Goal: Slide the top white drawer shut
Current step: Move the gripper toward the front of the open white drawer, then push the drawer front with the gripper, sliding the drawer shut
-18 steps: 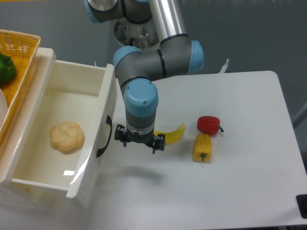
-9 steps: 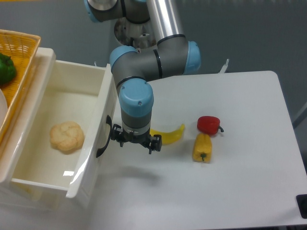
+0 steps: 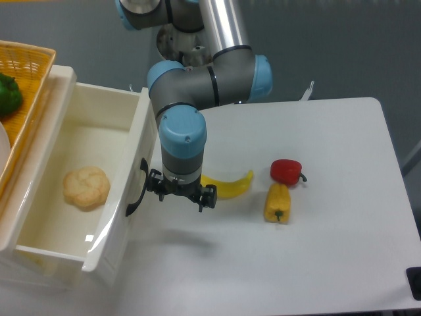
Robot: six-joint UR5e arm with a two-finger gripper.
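Since a second ago the gripper (image 3: 181,193) has shifted toward the left edge of the bench, and the top white drawer (image 3: 79,191) has gone with it: its front panel now sits further left and the bread roll (image 3: 86,187) inside has shifted left too. From my seat I see the drawer not yet closed, still pulled well out over the left side of the bench, its glossy white interior open to the camera. The gripper hangs wrist-down just beside the front panel, its left side at or against the black curved handle (image 3: 137,189); I cannot tell from this angle whether it actually touches. The fingers are spread, holding nothing.

Behind the gripper, near the middle of the bench, a yellow banana-shaped piece (image 3: 228,186) lies partly hidden by the wrist. To its right, a red pepper (image 3: 286,171) sits just behind a yellow pepper (image 3: 277,203); the two are touching or nearly so. Both lie well apart from the drawer.

At the far left corner, a woven yellow basket (image 3: 26,72) rests above the drawer's back edge, with a green pepper (image 3: 9,93) in it. The white bench top (image 3: 329,263) runs toward the right edge.
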